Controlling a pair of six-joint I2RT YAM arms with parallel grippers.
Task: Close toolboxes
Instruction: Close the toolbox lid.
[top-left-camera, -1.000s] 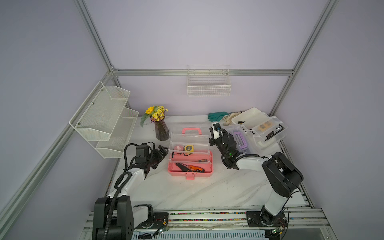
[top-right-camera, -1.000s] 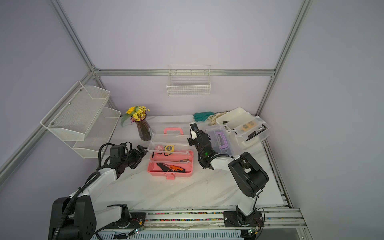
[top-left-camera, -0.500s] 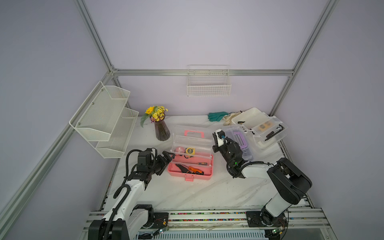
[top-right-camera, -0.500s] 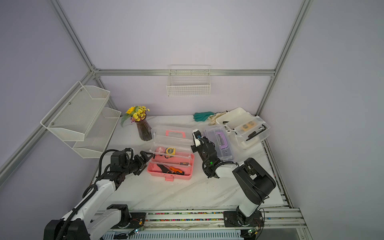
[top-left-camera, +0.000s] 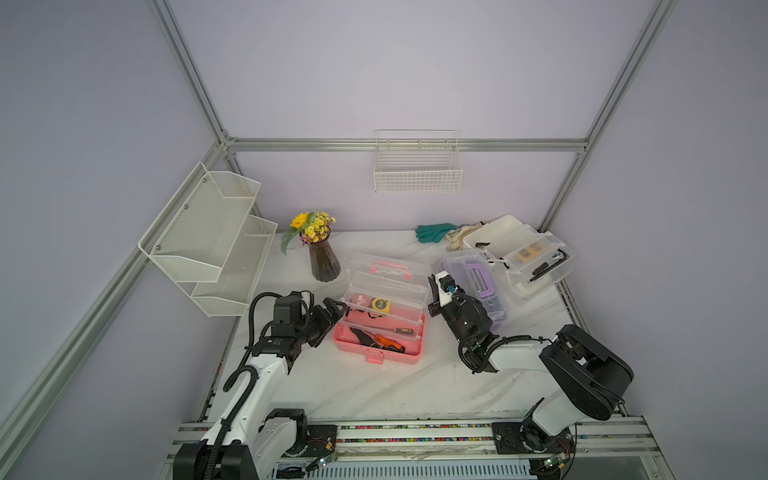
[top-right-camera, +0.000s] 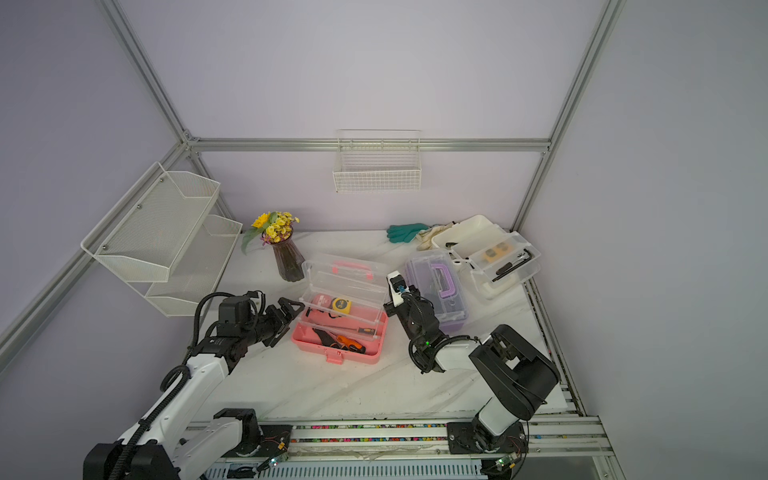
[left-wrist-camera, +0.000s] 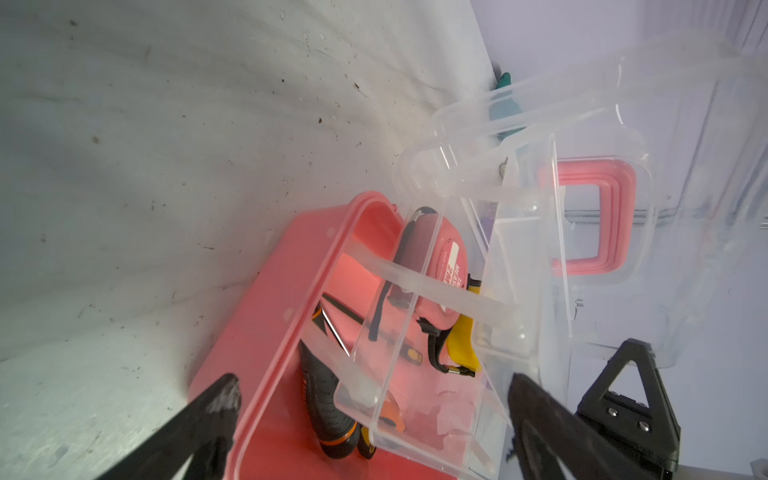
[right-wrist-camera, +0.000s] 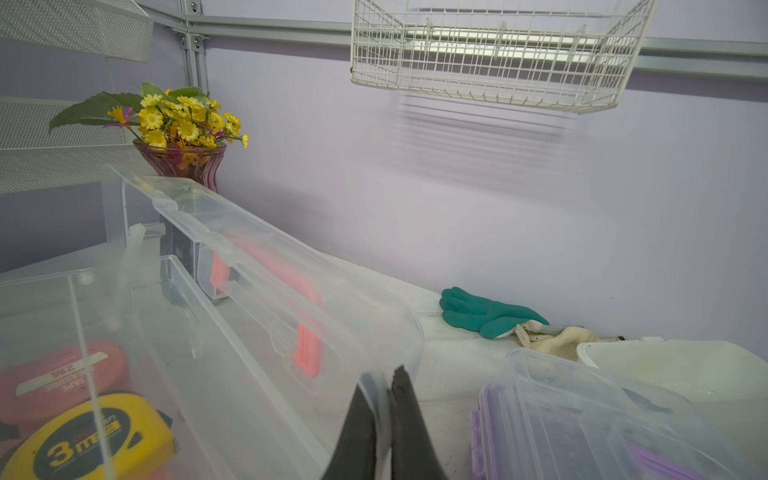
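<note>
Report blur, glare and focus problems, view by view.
Both top views: sharp, evenly lit, no glare. Left wrist: left gripper blurred up close; clear lid of the pink toolbox hazy. Right wrist: wire basket slightly smeared, rail behind it glaring.

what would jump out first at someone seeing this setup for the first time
The open pink toolbox in the middle of the table draws the eye first, its clear lid tipped back and a yellow tape measure in its raised tray. The left gripper stands open at one end of it, and the shut right gripper is by the lid at the other end. Yellow flowers stand at the back left.
</note>
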